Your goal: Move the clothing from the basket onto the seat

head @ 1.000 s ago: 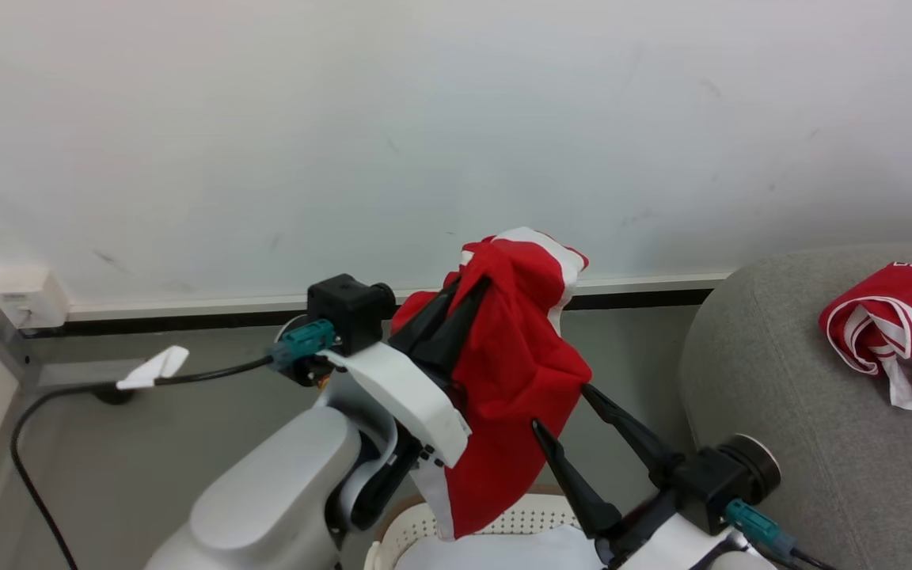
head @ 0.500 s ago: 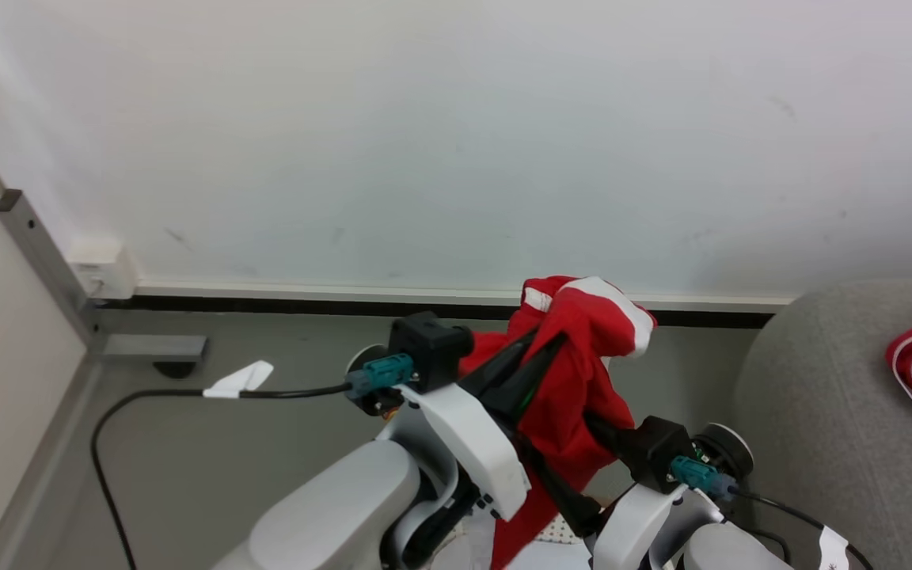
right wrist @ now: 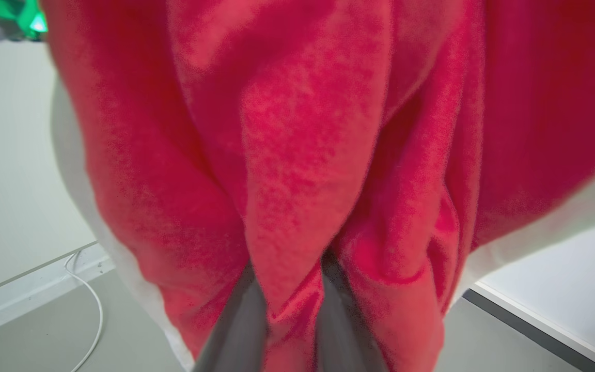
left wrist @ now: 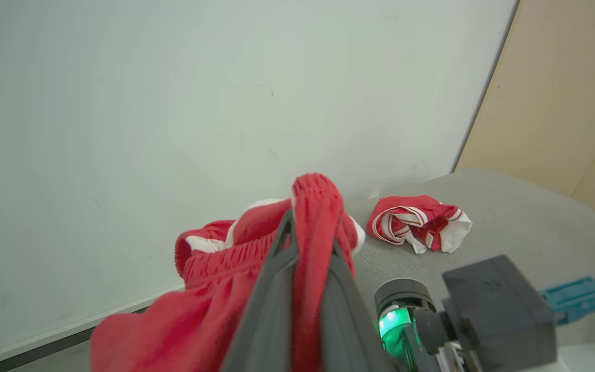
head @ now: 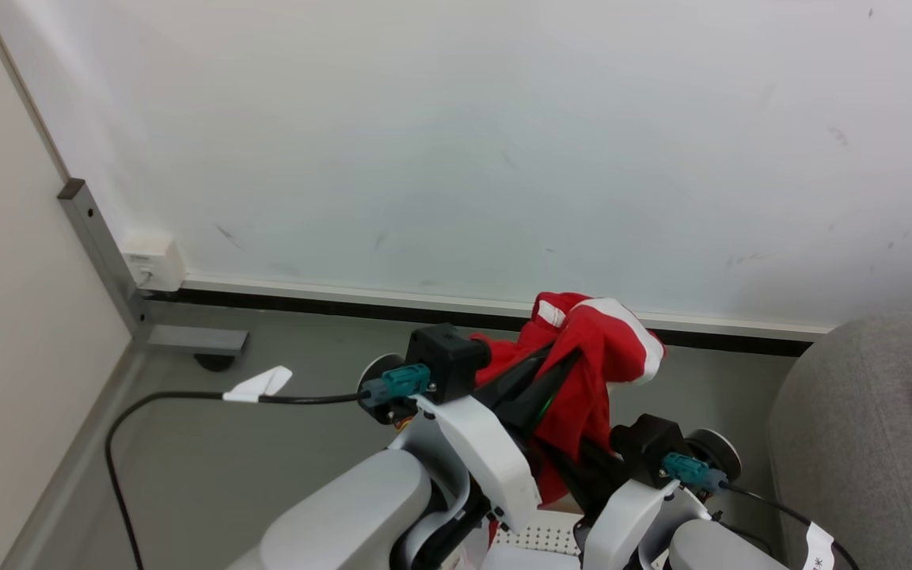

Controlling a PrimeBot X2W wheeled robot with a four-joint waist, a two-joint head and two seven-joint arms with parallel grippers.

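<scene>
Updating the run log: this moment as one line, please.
left gripper: shut on red garment | right gripper: shut on same garment | garment: held over basket | sofa: another red jersey lying on it

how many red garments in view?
2. The held garment hangs between the left gripper and right gripper, both clamped on it; the second garment lies on the sofa. More may hide in the basket.

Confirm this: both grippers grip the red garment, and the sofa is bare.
Not quite: the sofa is not bare. The left wrist view shows a second red garment already lying on it. The rest holds: the left gripper and right gripper both grip the held garment.
</scene>
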